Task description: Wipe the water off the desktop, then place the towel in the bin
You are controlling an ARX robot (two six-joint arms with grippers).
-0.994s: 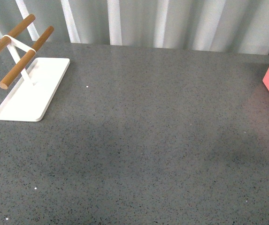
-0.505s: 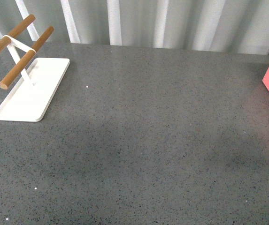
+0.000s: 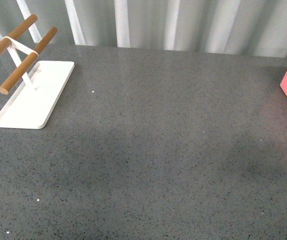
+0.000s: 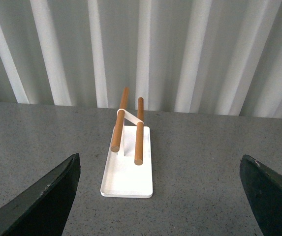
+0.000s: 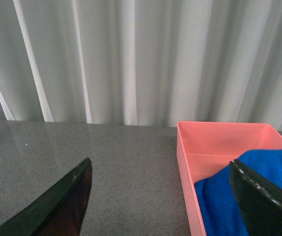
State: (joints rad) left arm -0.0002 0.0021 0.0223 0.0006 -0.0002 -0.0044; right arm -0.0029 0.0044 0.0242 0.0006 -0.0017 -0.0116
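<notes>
Lying in one bin (image 5: 214,142): one towel (image 5: 239,196)

Towel (image 5: 239,196) in bin (image 5: 219,142) at desktop's (image 3: 158,150) right edge; tray (image 3: 33,100) far left.

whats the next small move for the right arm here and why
Probably just draw the right claw back to rest. The blue towel already lies inside the pink bin, the claw stands open and holds nothing, and the desktop shows no obvious water, so little seems left.
</notes>
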